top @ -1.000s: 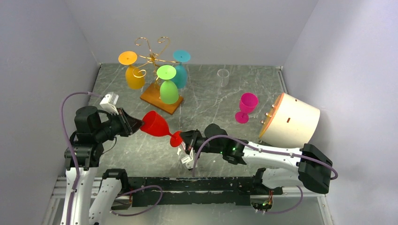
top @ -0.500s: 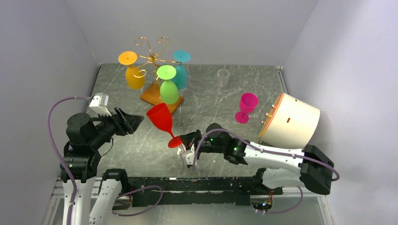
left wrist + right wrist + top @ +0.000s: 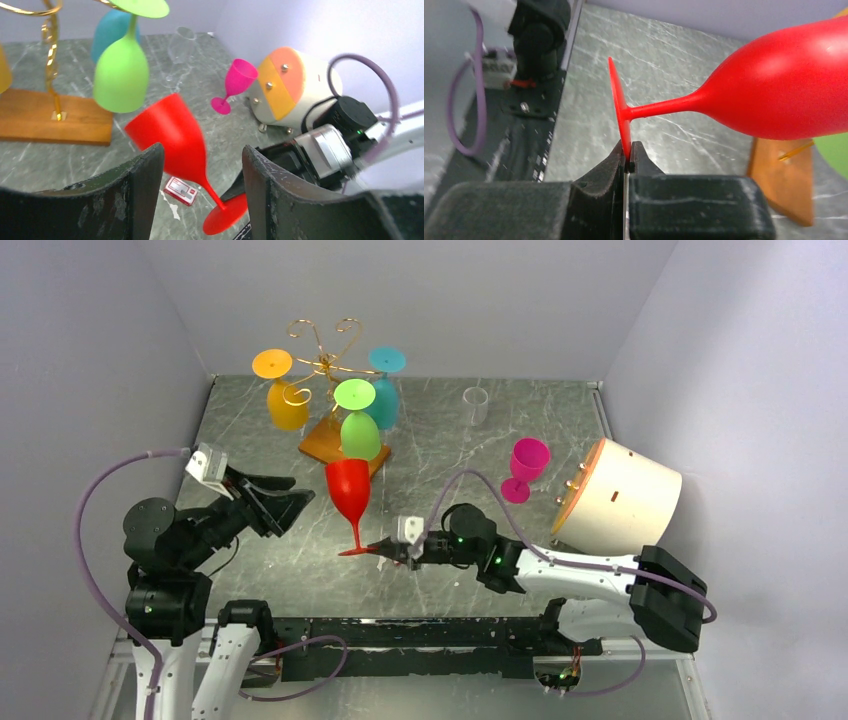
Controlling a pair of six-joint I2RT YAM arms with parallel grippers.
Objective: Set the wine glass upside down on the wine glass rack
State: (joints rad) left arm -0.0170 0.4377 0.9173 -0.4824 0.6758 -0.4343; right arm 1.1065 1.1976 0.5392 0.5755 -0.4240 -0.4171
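Note:
A red wine glass (image 3: 348,490) stands bowl-up above the table, held only by its foot. My right gripper (image 3: 377,548) is shut on the rim of that foot (image 3: 620,116), the bowl (image 3: 784,95) reaching up. My left gripper (image 3: 288,499) is open and empty, just left of the bowl; the glass (image 3: 172,137) shows between its fingers (image 3: 142,190). The gold wire rack (image 3: 322,355) on a brown wooden base (image 3: 330,448) stands at the back left and holds orange (image 3: 284,400), green (image 3: 358,425) and teal (image 3: 384,395) glasses upside down.
A pink wine glass (image 3: 524,468) stands upright at the right. Next to it lies a round white and orange drum (image 3: 620,498) on its side. A clear cup (image 3: 475,405) stands at the back. A small red card (image 3: 181,190) lies on the table.
My left gripper let go of the red bowl and rose, open. My right gripper turned the glass from lying sideways to bowl-up, still holding the foot.

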